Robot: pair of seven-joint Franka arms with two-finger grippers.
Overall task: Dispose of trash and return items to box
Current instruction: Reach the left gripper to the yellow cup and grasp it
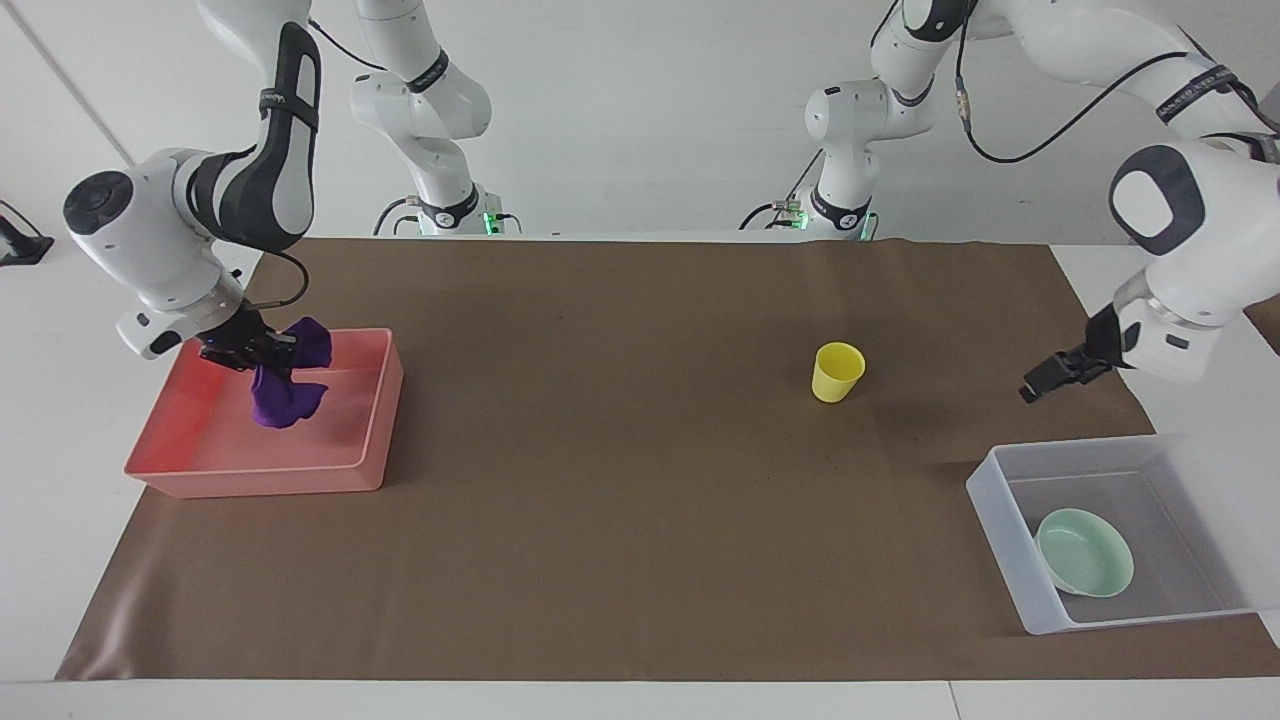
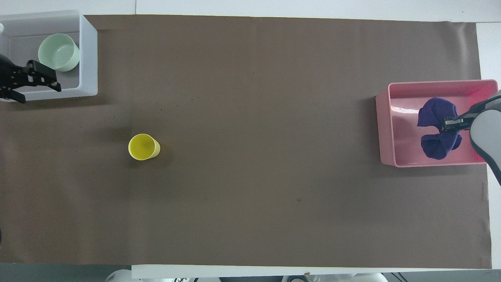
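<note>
My right gripper (image 1: 258,352) is shut on the deep-purple cloth wad (image 1: 285,400) and holds it low inside the pink tray (image 1: 250,482); in the overhead view the gripper (image 2: 449,124) grips the cloth (image 2: 434,145) at its middle. The mint-green bowl (image 1: 1085,552) stands upright in the translucent box (image 1: 1000,520), also seen from overhead as bowl (image 2: 58,53) and box (image 2: 89,51). My left gripper (image 1: 1040,386) is open and empty, raised over the mat beside the box; it also shows in the overhead view (image 2: 37,80). The yellow cup (image 1: 836,372) stands upright on the mat, also in the overhead view (image 2: 143,147).
A brown mat (image 1: 640,520) covers the table. The pink tray stands at the right arm's end, the box at the left arm's end. The cup stands nearer to the robots than the box.
</note>
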